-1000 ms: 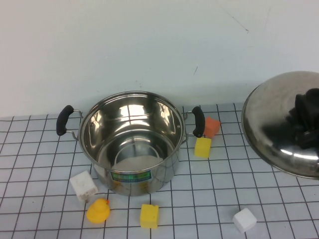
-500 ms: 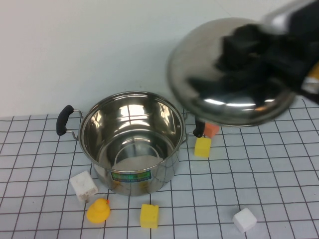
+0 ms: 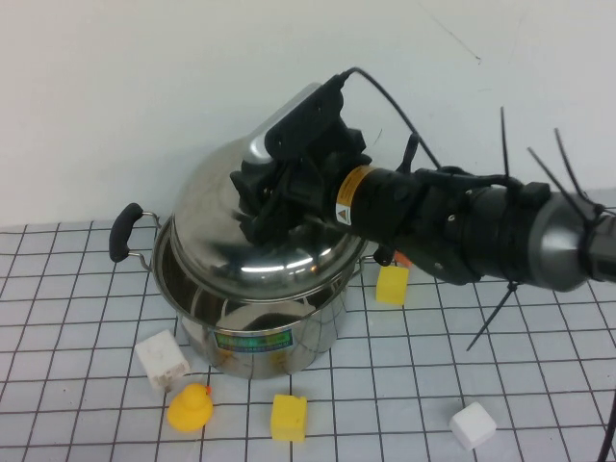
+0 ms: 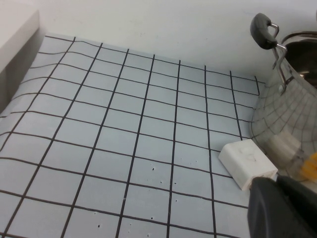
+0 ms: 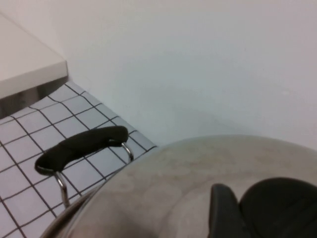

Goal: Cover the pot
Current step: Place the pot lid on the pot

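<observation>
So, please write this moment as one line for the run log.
right end effector: shut on lid, tilted above pot | lid not seated | left end effector: low beside white block, parked

The lid (image 3: 252, 231) tilts over the pot (image 3: 252, 318), hiding most of the pot's mouth and its right handle in the high view. The right claw (image 3: 274, 197) sits on the lid's top with its fingertips hidden behind its own black body, and the knob is not visible there. In the right wrist view the lid (image 5: 198, 188) and a black part at the lower edge are cut off. The left claw (image 4: 285, 208) shows only as a dark, blurred corner in the left wrist view, where the pot (image 4: 287, 124) is cropped at the edge.
</observation>
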You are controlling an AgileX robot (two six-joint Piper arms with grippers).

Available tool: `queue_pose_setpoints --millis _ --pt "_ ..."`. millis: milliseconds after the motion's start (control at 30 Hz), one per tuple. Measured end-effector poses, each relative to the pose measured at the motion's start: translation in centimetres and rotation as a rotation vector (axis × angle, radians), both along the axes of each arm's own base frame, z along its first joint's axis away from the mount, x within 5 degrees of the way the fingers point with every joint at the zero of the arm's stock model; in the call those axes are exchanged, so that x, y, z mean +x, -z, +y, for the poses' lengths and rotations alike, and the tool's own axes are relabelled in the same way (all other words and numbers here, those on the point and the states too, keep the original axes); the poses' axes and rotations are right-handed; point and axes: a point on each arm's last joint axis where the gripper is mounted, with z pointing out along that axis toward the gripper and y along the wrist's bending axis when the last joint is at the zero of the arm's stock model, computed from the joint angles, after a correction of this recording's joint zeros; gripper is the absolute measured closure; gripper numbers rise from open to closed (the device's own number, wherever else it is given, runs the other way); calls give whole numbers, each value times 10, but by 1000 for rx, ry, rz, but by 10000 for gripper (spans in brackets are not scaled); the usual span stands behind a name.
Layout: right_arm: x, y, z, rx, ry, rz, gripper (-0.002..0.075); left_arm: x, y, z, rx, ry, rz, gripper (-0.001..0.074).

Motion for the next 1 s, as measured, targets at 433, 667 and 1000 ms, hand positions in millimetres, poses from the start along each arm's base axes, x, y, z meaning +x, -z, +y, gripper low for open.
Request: queue_pose_setpoints --millis 433,667,1000 --pt "3 20 10 84 9 75 378 0 0 0 -1 0 0 738" --pt "2 30 15 83 5 97 378 0 0 0 3 2 0 738" --pt "3 33 15 82 8 105 378 0 0 0 -4 -1 0 738"
